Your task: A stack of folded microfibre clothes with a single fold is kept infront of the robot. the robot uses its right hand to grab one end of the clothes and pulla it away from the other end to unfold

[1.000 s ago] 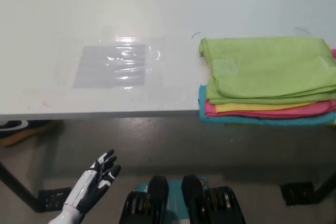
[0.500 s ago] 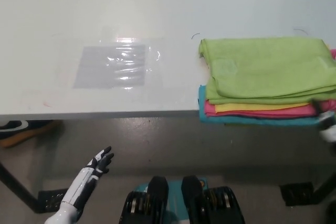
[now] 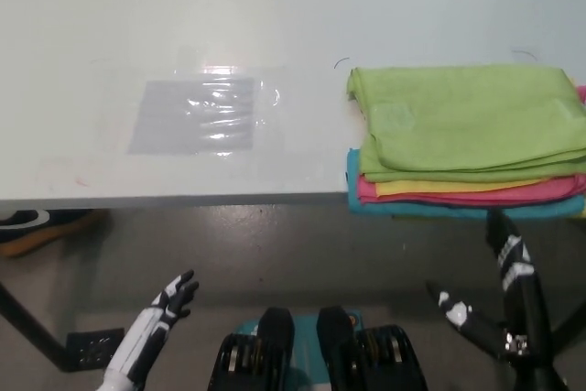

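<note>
**Right hand spread below the table edge, cloths untouched**

Fingers first: the black right hand (image 3: 508, 304) has its fingers (image 3: 503, 237) spread wide apart, one pointing up toward the table edge, another (image 3: 449, 303) splayed out to the side, and there is nothing in its grasp. It hangs in front of the table, below the edge, just under the near side of the stack of cloths (image 3: 467, 139) and not touching it.

Over at the lower left, the white left hand (image 3: 165, 304) rests low above the floor, its dark fingertips (image 3: 186, 281) loosely parted and holding nothing.

The stack sits at the right end of the white table (image 3: 183, 16), its near edge overhanging the table's front. A green cloth (image 3: 467, 112) lies folded on top, with yellow, pink and teal layers showing beneath it along the front. To the stack's left, well apart, a clear plastic sheet (image 3: 201, 116) lies flat on the tabletop, catching the light.
</note>
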Motion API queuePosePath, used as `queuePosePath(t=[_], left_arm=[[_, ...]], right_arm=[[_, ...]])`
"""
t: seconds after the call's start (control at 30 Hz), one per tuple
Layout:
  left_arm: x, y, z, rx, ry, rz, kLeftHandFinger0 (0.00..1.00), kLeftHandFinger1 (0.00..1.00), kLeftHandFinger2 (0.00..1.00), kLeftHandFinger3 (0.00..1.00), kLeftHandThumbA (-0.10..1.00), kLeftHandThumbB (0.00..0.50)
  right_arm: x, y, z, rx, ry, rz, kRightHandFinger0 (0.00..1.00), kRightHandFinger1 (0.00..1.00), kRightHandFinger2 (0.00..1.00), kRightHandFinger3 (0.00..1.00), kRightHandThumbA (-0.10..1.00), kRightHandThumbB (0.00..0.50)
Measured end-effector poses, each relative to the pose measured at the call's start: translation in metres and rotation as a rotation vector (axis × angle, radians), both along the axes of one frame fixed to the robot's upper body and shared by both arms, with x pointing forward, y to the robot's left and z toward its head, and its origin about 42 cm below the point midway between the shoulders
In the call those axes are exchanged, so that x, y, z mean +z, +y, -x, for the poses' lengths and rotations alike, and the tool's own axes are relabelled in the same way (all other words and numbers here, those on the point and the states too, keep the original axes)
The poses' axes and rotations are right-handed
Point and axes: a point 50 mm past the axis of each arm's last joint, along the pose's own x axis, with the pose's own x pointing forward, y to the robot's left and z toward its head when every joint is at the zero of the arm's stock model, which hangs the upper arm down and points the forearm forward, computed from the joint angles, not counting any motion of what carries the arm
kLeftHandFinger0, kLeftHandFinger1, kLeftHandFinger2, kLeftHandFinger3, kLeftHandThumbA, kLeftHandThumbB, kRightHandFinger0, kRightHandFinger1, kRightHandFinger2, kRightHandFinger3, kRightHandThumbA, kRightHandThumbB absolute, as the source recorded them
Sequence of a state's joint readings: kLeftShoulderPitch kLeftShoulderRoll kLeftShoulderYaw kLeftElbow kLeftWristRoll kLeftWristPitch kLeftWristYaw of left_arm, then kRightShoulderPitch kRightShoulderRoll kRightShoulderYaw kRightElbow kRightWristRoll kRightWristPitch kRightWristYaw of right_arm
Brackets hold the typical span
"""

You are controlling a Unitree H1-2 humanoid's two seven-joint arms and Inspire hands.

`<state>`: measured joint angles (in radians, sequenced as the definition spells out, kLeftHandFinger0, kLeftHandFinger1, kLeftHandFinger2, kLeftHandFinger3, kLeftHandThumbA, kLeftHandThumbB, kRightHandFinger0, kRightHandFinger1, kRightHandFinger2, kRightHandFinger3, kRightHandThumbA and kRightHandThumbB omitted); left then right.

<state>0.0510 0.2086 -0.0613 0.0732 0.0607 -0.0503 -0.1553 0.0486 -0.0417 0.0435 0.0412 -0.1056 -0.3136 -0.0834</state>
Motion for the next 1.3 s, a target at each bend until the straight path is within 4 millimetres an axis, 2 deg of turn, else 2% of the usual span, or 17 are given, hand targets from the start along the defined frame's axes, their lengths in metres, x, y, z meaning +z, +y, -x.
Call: queuePosePath(t=[0.07,0.2,0.43,0.53,0.63,0.77,0.87,1.2,1.3], left_arm=[[-0.005,0.001,0.008,0.004,0.018,0.001,1.00,1.00,1.00,1.00,1.00,0.161],[-0.008,0.002,0.013,0.006,0.030,0.002,1.00,1.00,1.00,1.00,0.99,0.161],[-0.004,0.000,0.007,0.002,0.014,0.001,1.00,1.00,1.00,1.00,1.00,0.151],[-0.002,0.000,0.003,-0.001,0.003,0.001,1.00,1.00,1.00,1.00,1.00,0.165],[0.000,-0.001,0.000,-0.003,-0.004,0.000,1.00,1.00,1.00,1.00,1.00,0.159],[0.000,-0.001,0.000,-0.003,-0.004,-0.001,1.00,1.00,1.00,1.00,1.00,0.131],[0.001,-0.001,-0.002,-0.004,-0.007,-0.001,1.00,1.00,1.00,1.00,1.00,0.144],[0.002,-0.001,-0.003,-0.005,-0.011,-0.003,1.00,1.00,1.00,1.00,1.00,0.125],[0.002,-0.001,-0.004,-0.005,-0.010,-0.003,1.00,1.00,1.00,1.00,0.99,0.110]], right_arm=[[-0.012,-0.004,0.003,0.003,0.046,0.016,1.00,1.00,1.00,1.00,0.89,0.065],[-0.025,-0.009,0.005,0.021,0.098,0.058,1.00,1.00,1.00,1.00,1.00,0.071],[-0.026,-0.007,-0.004,0.074,0.157,0.112,1.00,1.00,1.00,1.00,1.00,0.072],[-0.026,-0.007,-0.008,0.089,0.178,0.128,1.00,1.00,1.00,1.00,1.00,0.068],[-0.025,-0.007,-0.012,0.106,0.199,0.137,1.00,1.00,1.00,1.00,1.00,0.104],[-0.027,-0.006,-0.012,0.123,0.236,0.147,1.00,1.00,1.00,1.00,1.00,0.102],[-0.028,-0.007,-0.013,0.140,0.257,0.159,1.00,1.00,1.00,1.00,1.00,0.103],[-0.027,-0.006,-0.018,0.173,0.284,0.180,1.00,1.00,1.00,1.00,1.00,0.128],[-0.028,-0.007,-0.019,0.178,0.295,0.185,1.00,1.00,1.00,1.00,1.00,0.104]])
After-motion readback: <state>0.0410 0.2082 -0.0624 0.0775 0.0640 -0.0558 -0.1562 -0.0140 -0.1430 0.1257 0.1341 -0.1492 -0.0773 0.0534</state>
